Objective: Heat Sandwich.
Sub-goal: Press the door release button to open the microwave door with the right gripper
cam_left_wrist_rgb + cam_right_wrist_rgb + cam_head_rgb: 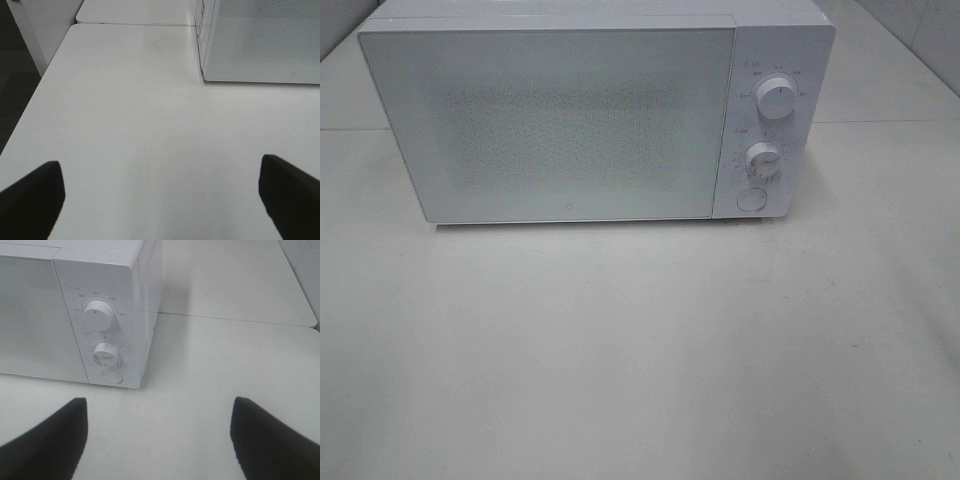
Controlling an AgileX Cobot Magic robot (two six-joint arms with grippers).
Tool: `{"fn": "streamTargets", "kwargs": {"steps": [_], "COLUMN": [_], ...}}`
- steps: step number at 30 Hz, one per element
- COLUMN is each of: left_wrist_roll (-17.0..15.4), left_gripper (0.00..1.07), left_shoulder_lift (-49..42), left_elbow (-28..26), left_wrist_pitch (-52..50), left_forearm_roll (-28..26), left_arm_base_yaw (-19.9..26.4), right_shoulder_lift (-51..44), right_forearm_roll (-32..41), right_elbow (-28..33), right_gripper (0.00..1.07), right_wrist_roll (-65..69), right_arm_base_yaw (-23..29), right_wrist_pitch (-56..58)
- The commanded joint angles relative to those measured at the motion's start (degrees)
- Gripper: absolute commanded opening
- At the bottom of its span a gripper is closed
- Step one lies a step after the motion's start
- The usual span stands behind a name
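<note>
**Spotter:** Where's the sandwich?

**Me:** I can't see it in any view. The microwave (560, 120) sits shut on the desk (640, 380), and nothing shows through its frosted door (550, 125). It may be inside; I can't tell.

**Spotter:** And your end effectors?

**Me:** My left end effector (160, 197) is spread wide and empty over bare desk, with the microwave's near corner ahead and off to one side. My right end effector (159, 435) is open too, nothing between its fingers, and it faces the control panel (75, 275).

**Spotter:** So which arm leads?

**Me:** The right, I'd judge. The round button (111, 376) under the lower dial (106, 352) lies almost straight ahead of it, nearer than to my left. The door's long side runs across in front of me.
</note>
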Motion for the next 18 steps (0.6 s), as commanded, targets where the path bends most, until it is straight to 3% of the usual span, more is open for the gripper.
{"fn": "streamTargets", "kwargs": {"steps": [1,12,18], "left_wrist_roll": [0.00,0.00,0.00], "left_gripper": [1.01,1.01,1.01], "left_shoulder_lift": [-1.38,-1.38,-1.38], "left_elbow": [0.29,0.29,0.29], "left_wrist_pitch": [-0.57,-0.57,-0.57], "left_forearm_roll": [-0.29,-0.29,-0.29], "left_arm_base_yaw": [0.23,0.23,0.23], "right_shoulder_lift": [3.78,14.09,20.17], "right_forearm_roll": [-0.17,-0.17,0.46], "right_elbow": [-0.29,0.06,5.21], "right_gripper": [0.76,0.76,0.76], "right_wrist_roll": [0.74,1.89,1.66], "right_arm_base_yaw": [-0.40,-0.40,-0.40], "right_wrist_pitch": [-4.93,-17.65,-34.38]}}
